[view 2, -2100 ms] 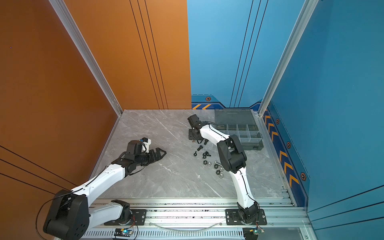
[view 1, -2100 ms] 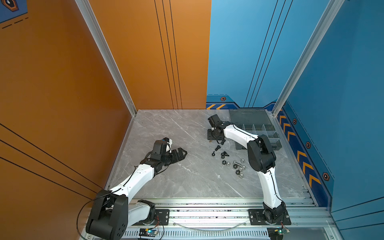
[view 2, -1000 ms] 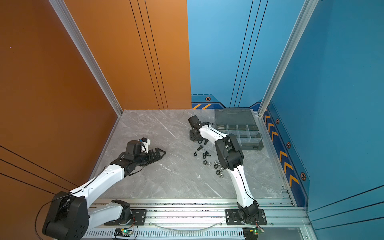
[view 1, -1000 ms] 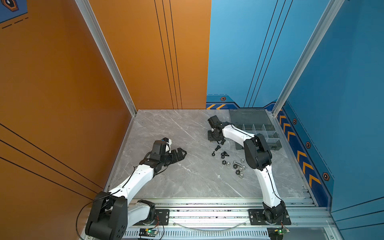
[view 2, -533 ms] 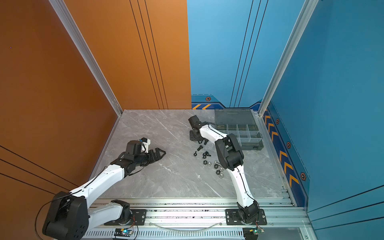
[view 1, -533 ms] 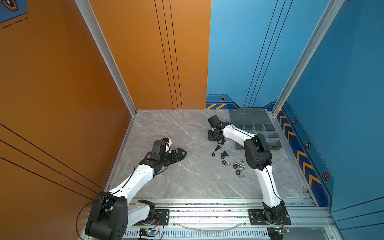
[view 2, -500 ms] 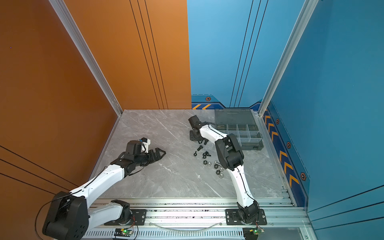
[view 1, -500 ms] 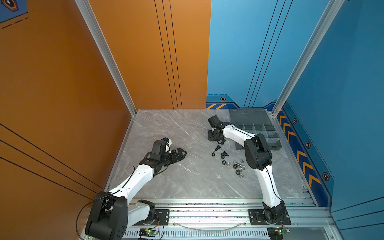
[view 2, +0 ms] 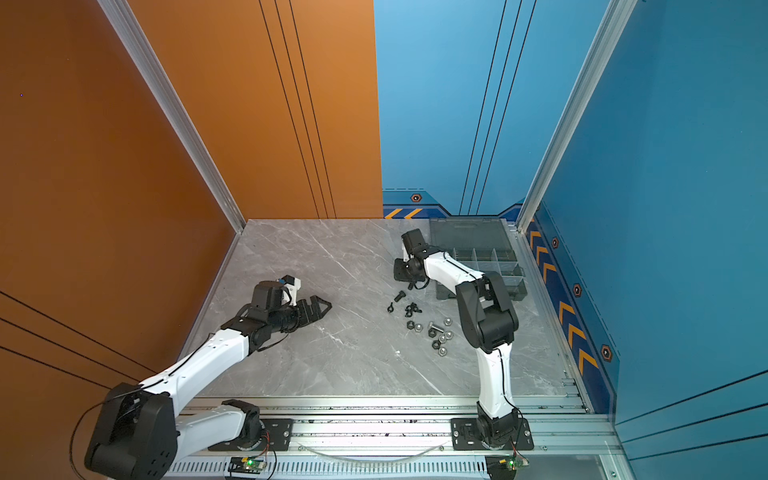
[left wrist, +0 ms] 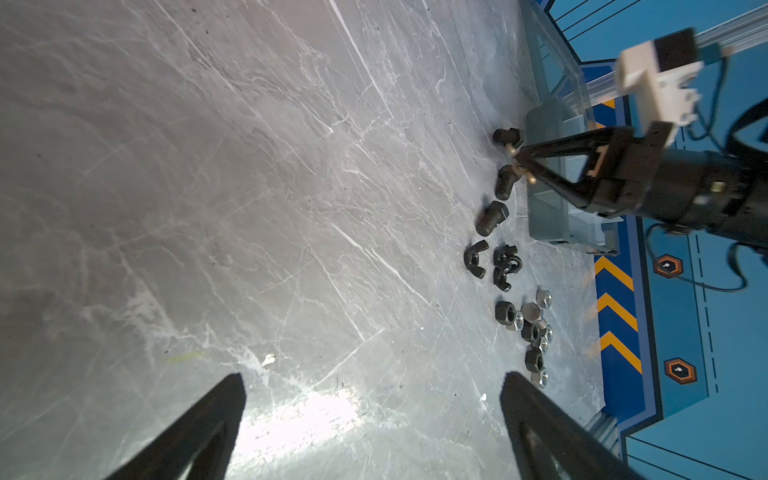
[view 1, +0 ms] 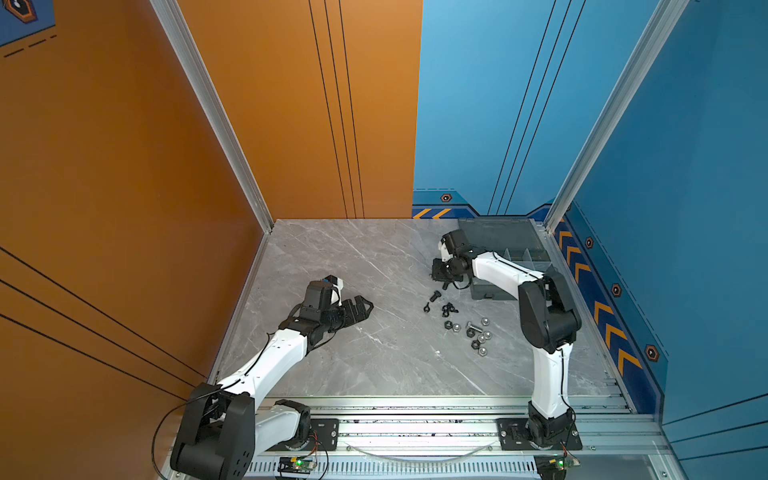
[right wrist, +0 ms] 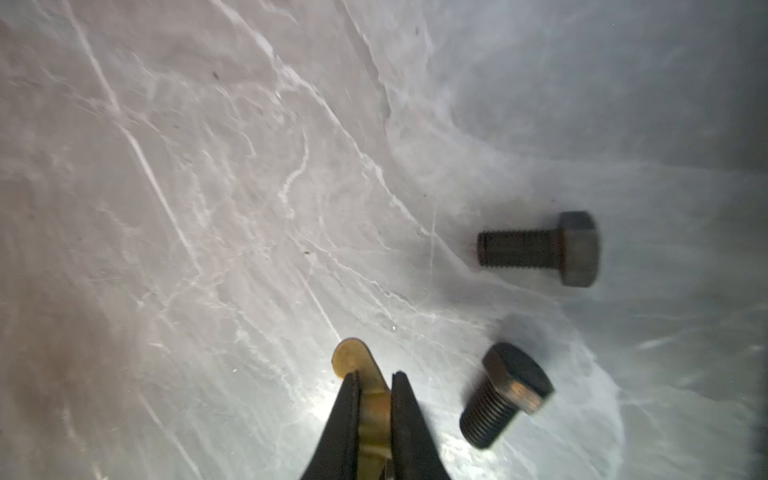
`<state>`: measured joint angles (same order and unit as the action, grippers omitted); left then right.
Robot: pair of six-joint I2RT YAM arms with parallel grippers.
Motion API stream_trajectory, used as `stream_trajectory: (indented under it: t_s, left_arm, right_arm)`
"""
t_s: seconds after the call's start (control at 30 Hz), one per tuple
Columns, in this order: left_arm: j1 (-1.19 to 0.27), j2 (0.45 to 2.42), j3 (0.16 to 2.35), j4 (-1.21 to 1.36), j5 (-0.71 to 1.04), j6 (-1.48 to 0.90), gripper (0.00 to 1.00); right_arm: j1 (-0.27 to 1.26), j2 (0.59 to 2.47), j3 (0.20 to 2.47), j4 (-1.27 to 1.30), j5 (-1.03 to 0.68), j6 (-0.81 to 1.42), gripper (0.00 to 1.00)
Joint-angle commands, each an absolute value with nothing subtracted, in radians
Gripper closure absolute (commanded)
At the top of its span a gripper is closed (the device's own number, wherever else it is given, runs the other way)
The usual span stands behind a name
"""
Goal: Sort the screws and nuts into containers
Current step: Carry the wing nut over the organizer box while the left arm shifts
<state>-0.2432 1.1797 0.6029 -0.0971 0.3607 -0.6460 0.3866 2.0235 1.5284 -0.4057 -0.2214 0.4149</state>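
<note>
In the right wrist view the wing nut [right wrist: 374, 403] is half hidden within the right gripper [right wrist: 375, 374] and cut off at the edge; the box [view 1: 498, 239] is partly covered by the right arm [view 1: 498, 270].

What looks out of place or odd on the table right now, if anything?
Nothing damaged or spilled. The screws and nuts lie loose beside the organizer box. The right pincer pinches a brass wing nut. Only oddity: a tiny white fleck on the table, too small to identify.

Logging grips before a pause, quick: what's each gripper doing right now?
Left gripper: open, holding nothing.
Right gripper: shut on a brass wing nut.
</note>
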Motion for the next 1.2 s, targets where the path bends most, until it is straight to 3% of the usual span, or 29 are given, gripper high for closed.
stream_trajectory:
  t_s: [0.0, 0.33, 1.17]
  left_arm:
    - [-0.243, 1.178, 0.594, -0.093, 0.369, -0.651, 0.02]
    - [-0.266, 1.21, 0.6, -0.048, 0.363, -0.682, 0.02]
    - [-0.385, 1.345, 0.656, 0.113, 0.4, -0.788, 0.02]
  right_arm:
    - [0.351, 1.903, 1.504, -0.37, -0.262, 0.389, 1.0]
    - [0.192, 1.79, 1.449, -0.483, -0.131, 0.363, 1.0]
    - [0.101, 1.964, 1.504, -0.548, -0.069, 0.3, 1.0]
